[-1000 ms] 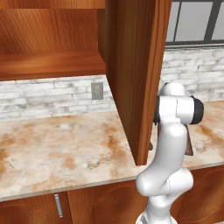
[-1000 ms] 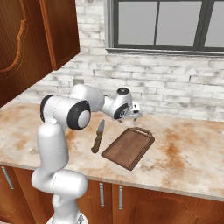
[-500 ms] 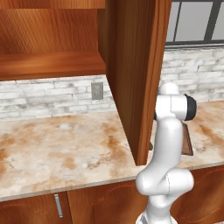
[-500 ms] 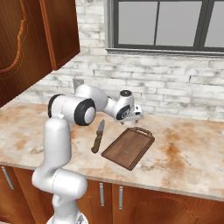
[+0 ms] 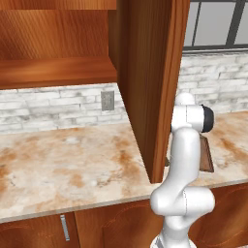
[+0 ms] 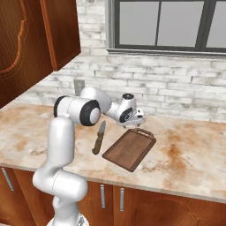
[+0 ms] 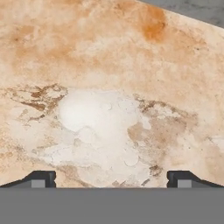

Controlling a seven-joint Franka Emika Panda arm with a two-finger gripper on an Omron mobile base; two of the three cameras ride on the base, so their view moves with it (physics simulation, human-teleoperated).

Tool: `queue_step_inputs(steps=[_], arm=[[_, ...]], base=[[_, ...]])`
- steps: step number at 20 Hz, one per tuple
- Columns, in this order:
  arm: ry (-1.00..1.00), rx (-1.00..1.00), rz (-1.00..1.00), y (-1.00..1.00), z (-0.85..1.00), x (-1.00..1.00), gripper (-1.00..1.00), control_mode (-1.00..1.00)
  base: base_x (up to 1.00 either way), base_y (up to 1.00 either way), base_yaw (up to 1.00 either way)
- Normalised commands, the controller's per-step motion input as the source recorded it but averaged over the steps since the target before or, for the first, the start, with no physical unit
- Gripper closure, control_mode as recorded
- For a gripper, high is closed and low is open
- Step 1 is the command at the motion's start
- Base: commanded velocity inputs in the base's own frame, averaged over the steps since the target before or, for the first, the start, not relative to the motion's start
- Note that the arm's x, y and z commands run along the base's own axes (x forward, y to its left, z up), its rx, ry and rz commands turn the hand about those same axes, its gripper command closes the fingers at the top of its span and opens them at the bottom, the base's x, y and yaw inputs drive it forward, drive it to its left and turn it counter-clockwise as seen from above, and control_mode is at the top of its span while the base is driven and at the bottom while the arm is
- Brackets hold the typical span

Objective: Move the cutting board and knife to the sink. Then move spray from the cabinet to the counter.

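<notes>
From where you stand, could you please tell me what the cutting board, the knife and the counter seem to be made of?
Cutting board: dark brown wood by its grain, matte, darker rim. Knife: greyish blade, probably metal; brown handle, likely wood. Counter: beige stone look with rusty blotches, smooth; real stone or laminate is unclear.

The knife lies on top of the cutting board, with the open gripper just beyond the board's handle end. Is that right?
Not quite. In the right base view the knife lies on the counter beside the cutting board, not on it. The open gripper is just beyond the board's handle end.
</notes>
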Motion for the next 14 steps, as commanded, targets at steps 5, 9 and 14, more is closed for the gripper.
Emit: queue_step_inputs(steps=[5,9,14], arm=[[0.01,0.00,0.04,-0.16,-0.31,0.05,-1.00,-1.00],[0.03,0.00,0.06,-0.21,-0.35,-0.01,-1.00,-1.00],[0.07,0.00,0.00,-0.25,-0.43,-0.31,-1.00,-1.00]], base=[[0.00,0.00,0.00],[0.00,0.00,0.00],[0.00,0.00,0.00]])
